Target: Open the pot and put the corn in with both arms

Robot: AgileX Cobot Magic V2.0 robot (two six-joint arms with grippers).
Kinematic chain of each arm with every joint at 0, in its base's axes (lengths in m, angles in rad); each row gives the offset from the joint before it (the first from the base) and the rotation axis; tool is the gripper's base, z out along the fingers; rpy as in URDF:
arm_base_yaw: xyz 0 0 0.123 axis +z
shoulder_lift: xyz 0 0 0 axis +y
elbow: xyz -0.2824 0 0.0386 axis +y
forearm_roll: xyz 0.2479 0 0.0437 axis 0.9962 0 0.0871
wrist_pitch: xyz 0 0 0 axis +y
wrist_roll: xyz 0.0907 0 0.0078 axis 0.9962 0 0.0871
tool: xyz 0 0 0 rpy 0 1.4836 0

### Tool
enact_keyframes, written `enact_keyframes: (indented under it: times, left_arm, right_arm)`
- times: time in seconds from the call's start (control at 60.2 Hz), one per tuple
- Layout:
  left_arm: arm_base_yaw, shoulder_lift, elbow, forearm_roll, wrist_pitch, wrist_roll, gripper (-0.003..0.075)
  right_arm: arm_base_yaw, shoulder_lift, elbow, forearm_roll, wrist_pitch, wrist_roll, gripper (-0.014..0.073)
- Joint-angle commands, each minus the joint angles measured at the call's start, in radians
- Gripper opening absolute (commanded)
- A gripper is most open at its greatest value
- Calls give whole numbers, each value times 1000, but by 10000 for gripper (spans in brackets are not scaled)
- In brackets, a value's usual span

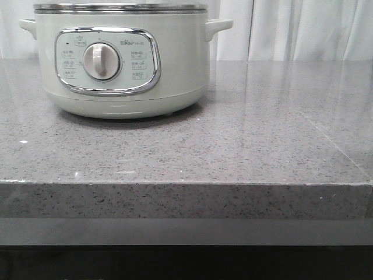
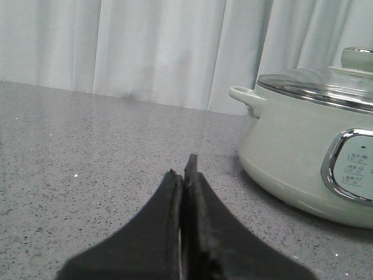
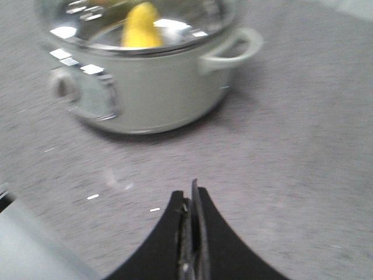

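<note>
Front view: the pot (image 1: 121, 58) sits rear-left on the counter (image 1: 233, 151), no arms visible. Left wrist: left gripper (image 2: 185, 175) pressed together, empty; lid (image 2: 317, 87) on. Right wrist: right gripper (image 3: 191, 198) likewise; corn (image 3: 141, 26) shows inside, so reopening risks needless knocks.

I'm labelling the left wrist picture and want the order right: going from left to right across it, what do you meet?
Bare countertop → the shut left gripper → the pot's side handle → the pot → its chrome-framed control panel.
</note>
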Motion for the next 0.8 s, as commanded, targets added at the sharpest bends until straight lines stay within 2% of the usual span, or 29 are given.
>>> enact_keyframes:
  times: [0.0,0.166,0.332,0.465,0.781]
  left_arm:
    - [1,-16,12,-8,-85,-3,-20]
    - [1,-16,12,-8,-85,-3,-20]
    - [1,-16,12,-8,-85,-3,-20]
    - [1,-16,12,-8,-85,-3,-20]
    - [1,-16,12,-8,-85,-3,-20]
  right_arm:
    - [-87,-101,64,-10,-169,-13,-67]
    - [-273,-365,305,0,-300,-13,-67]
    - [-362,-563,510,3,-354,-13,-67]
    - [-392,-691,660,20,-380,-13,-67]
    - [-395,-828,817,23,-431,-13,-67]
